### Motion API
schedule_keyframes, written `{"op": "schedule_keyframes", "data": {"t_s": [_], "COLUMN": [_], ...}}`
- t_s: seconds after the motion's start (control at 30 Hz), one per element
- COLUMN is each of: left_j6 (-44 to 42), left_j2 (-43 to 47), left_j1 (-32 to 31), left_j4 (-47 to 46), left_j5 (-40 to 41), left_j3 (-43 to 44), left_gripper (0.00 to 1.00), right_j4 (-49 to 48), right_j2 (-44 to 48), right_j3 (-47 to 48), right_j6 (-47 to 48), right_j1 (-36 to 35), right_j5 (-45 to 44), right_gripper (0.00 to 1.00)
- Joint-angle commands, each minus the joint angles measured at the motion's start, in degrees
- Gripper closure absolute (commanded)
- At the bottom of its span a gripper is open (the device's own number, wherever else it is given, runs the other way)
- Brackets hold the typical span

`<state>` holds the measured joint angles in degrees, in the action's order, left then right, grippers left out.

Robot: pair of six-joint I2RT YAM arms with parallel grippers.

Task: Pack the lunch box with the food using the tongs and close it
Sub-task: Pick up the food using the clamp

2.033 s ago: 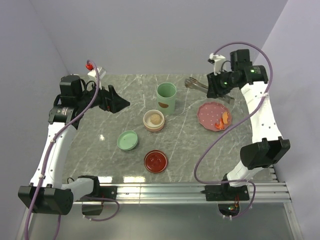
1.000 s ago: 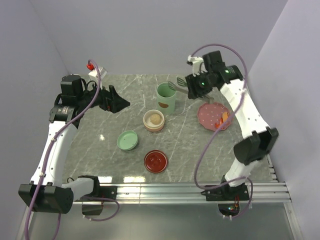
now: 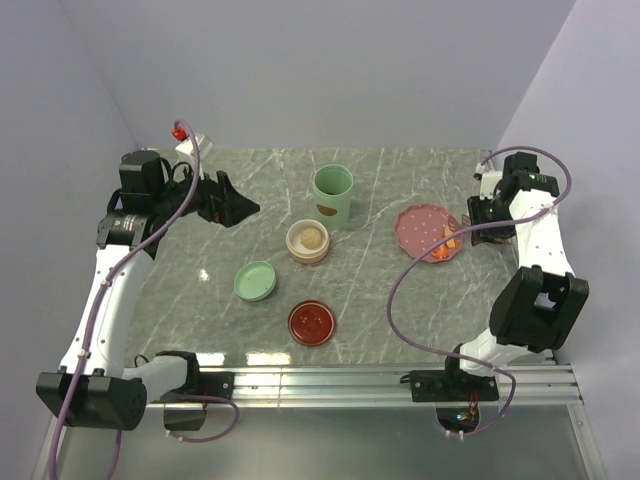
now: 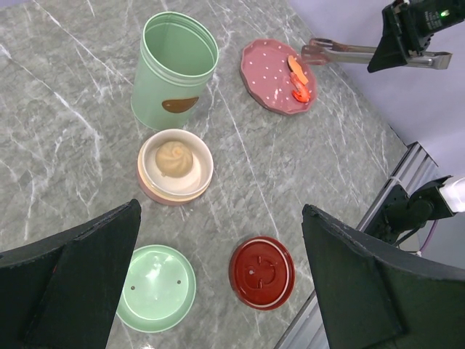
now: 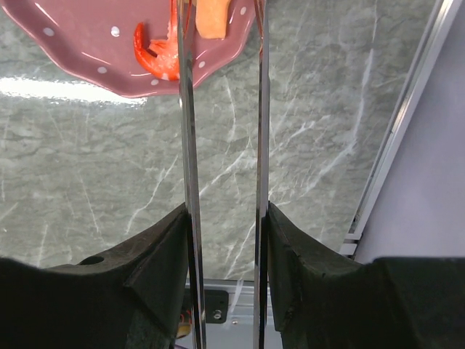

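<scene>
My right gripper [image 5: 225, 211] is shut on the silver tongs [image 5: 186, 131], one arm against each finger. In the top view it [image 3: 487, 217] hangs just right of the pink plate [image 3: 418, 228]. The tong tips reach over the plate's near edge and straddle an orange piece of food [image 5: 214, 18]; a red piece [image 5: 152, 51] lies just left of them. The tall green lunch box [image 3: 332, 195] stands open at the centre back. My left gripper [image 3: 235, 207] hovers open and holds nothing at the back left.
A pink bowl [image 3: 307, 240] holding a pale bun sits in front of the lunch box. A green lid [image 3: 256, 281] and a red lid [image 3: 312, 322] lie nearer the front. The table's right edge and metal rail [image 5: 407, 138] run close by the right gripper.
The right arm swung with the tongs from beside the green lunch box to the right of the pink plate, tips now over the food. Its jaws widened slightly. The left arm stayed still.
</scene>
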<state>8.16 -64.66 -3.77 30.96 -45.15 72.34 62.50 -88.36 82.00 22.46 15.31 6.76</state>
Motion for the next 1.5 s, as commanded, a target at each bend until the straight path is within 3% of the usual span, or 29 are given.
{"op": "schedule_keyframes", "data": {"t_s": [0.0, 1.47], "left_j6": [-1.13, -1.31], "left_j2": [1.12, 1.47], "left_j1": [0.25, 0.25], "left_j4": [-0.99, -1.25], "left_j5": [-0.29, 0.32], "left_j3": [0.44, -0.44], "left_gripper": [0.01, 0.01], "right_j4": [-2.47, -4.05], "right_j2": [-0.85, -3.58], "right_j3": [-0.61, -0.61], "right_j6": [0.30, -1.89], "right_j1": [0.42, -1.16], "right_j5": [-0.96, 0.00], "right_gripper": [0.51, 0.46]}}
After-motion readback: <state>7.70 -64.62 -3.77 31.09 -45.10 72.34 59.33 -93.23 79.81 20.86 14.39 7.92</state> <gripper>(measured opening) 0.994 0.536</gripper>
